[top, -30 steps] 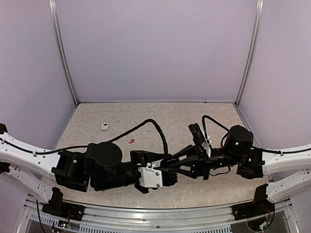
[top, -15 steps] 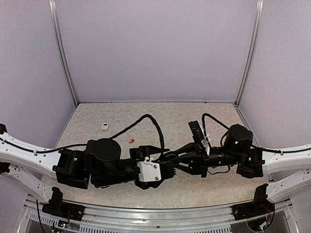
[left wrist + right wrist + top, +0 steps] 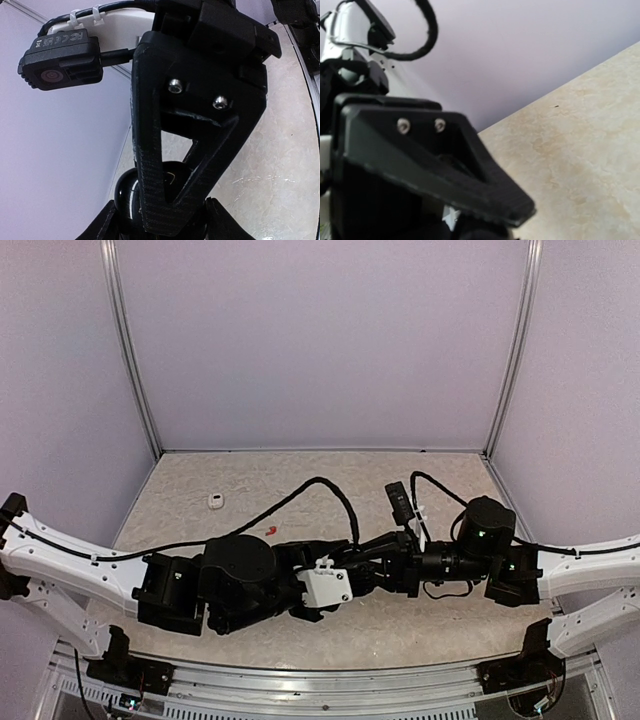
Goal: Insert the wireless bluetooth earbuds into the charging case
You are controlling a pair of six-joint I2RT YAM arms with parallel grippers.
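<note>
A black, ribbed, triangular plastic finger (image 3: 145,150) with two silver screws (image 3: 175,86) fills the view just ahead of the left hand (image 3: 162,230). Behind it, between the hand's spread fingers (image 3: 102,230), sits a glossy black rounded object (image 3: 125,195). A beige mottled surface (image 3: 280,165) lies to the right.

The fingertips of the left gripper (image 3: 362,572) and right gripper (image 3: 345,558) are hidden where the two overlap. A white speck (image 3: 216,500) and a red speck (image 3: 270,531) on the left half of the table (image 3: 500,500) are too small to be identified. A glossy black round object (image 3: 127,192) is largely covered by the right gripper.
</note>
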